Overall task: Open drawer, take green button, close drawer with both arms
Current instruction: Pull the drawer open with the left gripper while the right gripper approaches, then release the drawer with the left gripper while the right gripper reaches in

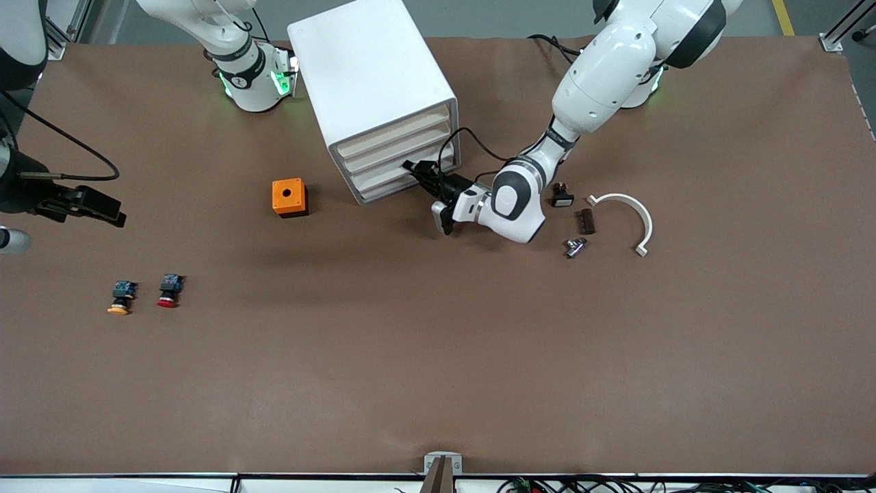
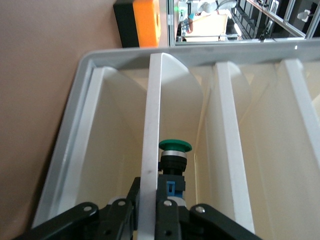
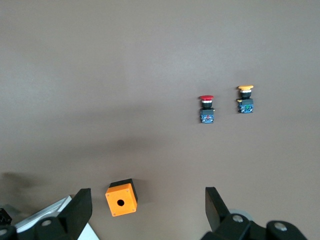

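Note:
The white cabinet [image 1: 373,82] stands at the robots' edge of the table, with four cream drawer fronts. My left gripper [image 1: 421,174] is at one of the lower drawers [image 1: 383,177] and is shut on its front lip. In the left wrist view the gripper [image 2: 152,192] pinches the drawer's thin white front [image 2: 151,125]. The green-capped button [image 2: 175,145] stands inside that drawer, just past the fingers. My right gripper [image 1: 102,209] waits open and empty, up over the right arm's end of the table; its view shows the gripper [image 3: 149,205] spread wide.
An orange box with a hole [image 1: 289,197] [image 3: 121,198] sits beside the cabinet. An orange-capped button [image 1: 121,298] and a red-capped one [image 1: 168,290] lie toward the right arm's end. A white curved piece [image 1: 644,213] and small dark and metal parts [image 1: 586,221] lie near the left arm.

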Available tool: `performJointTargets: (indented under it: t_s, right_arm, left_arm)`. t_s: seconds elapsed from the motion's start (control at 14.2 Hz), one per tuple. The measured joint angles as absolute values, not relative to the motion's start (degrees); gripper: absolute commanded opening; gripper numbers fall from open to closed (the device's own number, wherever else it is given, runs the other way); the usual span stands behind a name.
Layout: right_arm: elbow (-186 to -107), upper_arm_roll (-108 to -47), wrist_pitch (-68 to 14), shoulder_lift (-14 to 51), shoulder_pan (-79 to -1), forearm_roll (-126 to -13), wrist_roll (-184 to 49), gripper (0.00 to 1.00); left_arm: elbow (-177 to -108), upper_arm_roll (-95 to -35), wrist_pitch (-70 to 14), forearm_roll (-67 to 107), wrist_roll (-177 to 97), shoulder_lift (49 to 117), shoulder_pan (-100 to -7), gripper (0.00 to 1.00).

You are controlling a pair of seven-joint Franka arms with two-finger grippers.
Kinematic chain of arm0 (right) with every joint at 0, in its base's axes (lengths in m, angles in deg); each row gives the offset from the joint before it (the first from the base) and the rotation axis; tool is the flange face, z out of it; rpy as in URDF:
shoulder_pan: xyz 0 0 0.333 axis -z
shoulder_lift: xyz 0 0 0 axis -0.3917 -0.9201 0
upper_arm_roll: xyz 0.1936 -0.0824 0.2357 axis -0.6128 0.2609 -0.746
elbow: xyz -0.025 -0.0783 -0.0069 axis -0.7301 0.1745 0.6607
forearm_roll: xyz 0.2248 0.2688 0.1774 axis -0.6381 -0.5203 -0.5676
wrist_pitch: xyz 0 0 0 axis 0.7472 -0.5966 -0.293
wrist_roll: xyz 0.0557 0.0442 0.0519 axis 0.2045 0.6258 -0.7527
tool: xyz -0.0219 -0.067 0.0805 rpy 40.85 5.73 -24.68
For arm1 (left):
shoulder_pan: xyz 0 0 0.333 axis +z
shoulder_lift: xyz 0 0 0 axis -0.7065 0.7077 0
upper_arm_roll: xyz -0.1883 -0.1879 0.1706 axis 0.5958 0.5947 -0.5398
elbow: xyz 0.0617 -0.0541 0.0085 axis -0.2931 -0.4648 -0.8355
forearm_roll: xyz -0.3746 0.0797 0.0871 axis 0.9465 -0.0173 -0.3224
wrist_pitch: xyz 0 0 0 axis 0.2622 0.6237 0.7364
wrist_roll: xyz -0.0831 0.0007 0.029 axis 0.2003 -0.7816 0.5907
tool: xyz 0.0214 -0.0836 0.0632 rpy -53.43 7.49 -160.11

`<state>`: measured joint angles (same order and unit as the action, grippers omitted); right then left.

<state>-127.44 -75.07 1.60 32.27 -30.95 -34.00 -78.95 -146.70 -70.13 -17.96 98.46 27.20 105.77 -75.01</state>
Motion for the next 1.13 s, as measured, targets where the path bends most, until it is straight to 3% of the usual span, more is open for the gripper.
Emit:
performJointTargets:
  t_s: [0.42, 0.85, 0.99, 1.06, 1.13]
  right_arm:
    - [-127.5, -75.2, 2.7, 32.2, -35.3, -34.1, -89.5, 1.00]
    - [-127.8, -75.4, 3.0, 31.9, -45.0, -34.1, -108.9, 1.00]
    - [-128.0, -75.5, 2.9, 31.2, -49.4, -34.2, -117.2, 1.00]
    - [-128.0, -75.6, 2.6, 30.8, -51.5, -34.2, -121.3, 1.00]
    - [-128.1, -75.6, 1.9, 30.2, -53.5, -34.4, -125.1, 1.00]
  left_arm:
    - [-142.3, -75.7, -17.7, 98.5, 22.1, 105.8, -74.1, 0.00]
    - [-138.4, -81.1, -17.7, 98.5, 16.3, 106.0, -73.9, 0.00]
    - [-138.0, -81.2, -17.7, 98.5, 14.9, 106.2, -73.9, 0.27]
    - [-137.9, -81.2, -17.8, 98.5, 14.2, 106.3, -73.9, 0.53]
    - [-137.7, -81.2, -19.1, 98.5, 13.4, 106.3, -74.0, 1.00]
